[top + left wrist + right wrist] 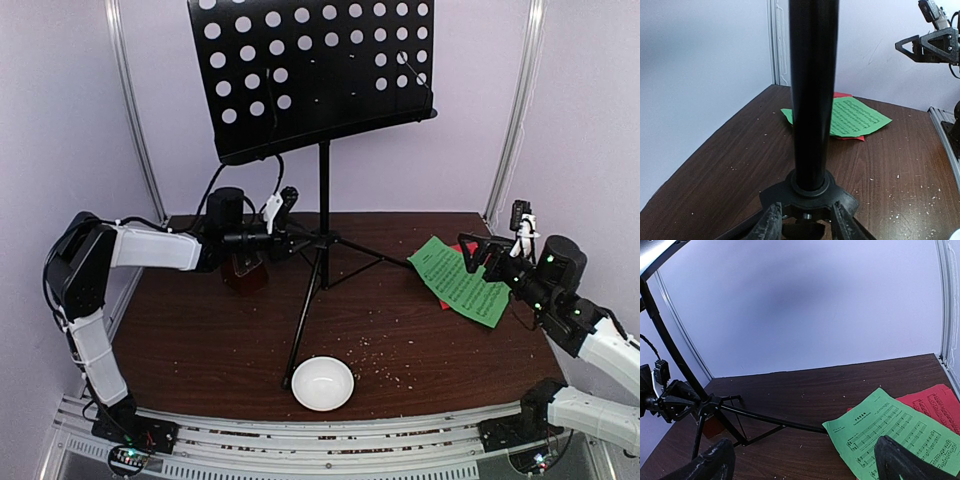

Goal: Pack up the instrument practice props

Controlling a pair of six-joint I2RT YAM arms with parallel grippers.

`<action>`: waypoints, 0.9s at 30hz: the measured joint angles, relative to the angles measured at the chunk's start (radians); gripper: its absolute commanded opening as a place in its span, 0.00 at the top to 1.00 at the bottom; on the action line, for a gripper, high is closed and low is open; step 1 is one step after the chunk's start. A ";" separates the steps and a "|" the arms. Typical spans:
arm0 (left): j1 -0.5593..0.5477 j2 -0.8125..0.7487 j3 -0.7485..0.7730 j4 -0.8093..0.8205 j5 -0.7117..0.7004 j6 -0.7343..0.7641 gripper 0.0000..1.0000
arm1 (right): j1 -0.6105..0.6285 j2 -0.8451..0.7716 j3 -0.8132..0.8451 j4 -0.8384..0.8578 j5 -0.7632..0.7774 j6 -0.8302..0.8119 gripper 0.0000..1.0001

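Note:
The black music stand (323,190) rises at mid-table, its perforated desk (310,70) high above. My left gripper (300,240) reaches in from the left to the tripod hub (807,192). Its fingers (771,222) press both sides of the hub's underside, just below the pole (812,100). Behind that arm sits the dark red-brown metronome (245,272). At the right, a green sheet (460,280) lies over a red sheet (442,303). My right gripper (480,250) hovers wide open above the green sheet (890,430), nothing between its fingers.
A small white bowl (322,383) rests near the front edge beside the stand's front leg (300,330). Another leg (770,421) stretches toward the green sheet. Crumbs dot the brown table (200,350). Walls close in the back and sides.

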 measured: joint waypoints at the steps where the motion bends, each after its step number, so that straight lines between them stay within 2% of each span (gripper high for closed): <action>1: 0.000 0.005 0.003 -0.001 -0.003 0.000 0.67 | 0.000 0.001 0.000 0.000 -0.002 0.000 0.00; 3: 0.000 0.010 0.004 -0.002 -0.006 0.000 0.67 | 0.000 0.002 0.000 0.001 -0.002 0.000 0.00; 6: 0.001 0.017 0.004 -0.004 -0.006 0.000 0.61 | 0.000 0.002 0.000 0.003 -0.003 0.000 0.00; 9: 0.002 0.018 0.004 -0.008 -0.010 -0.002 0.61 | 0.000 0.002 0.000 0.005 -0.003 0.001 0.00; 13: 0.002 0.018 0.004 -0.006 -0.011 -0.012 0.75 | 0.000 0.002 -0.002 0.006 -0.006 0.007 0.00; 17: 0.002 0.021 0.004 0.002 -0.002 -0.036 0.85 | 0.000 0.002 -0.005 0.006 -0.006 0.014 0.00; 21: 0.007 0.028 0.004 0.021 0.014 -0.133 0.87 | 0.000 0.002 -0.005 0.006 -0.006 0.018 0.00; 27: 0.007 0.027 -0.014 0.048 0.000 -0.403 0.88 | 0.000 0.002 -0.005 0.006 -0.006 0.019 0.00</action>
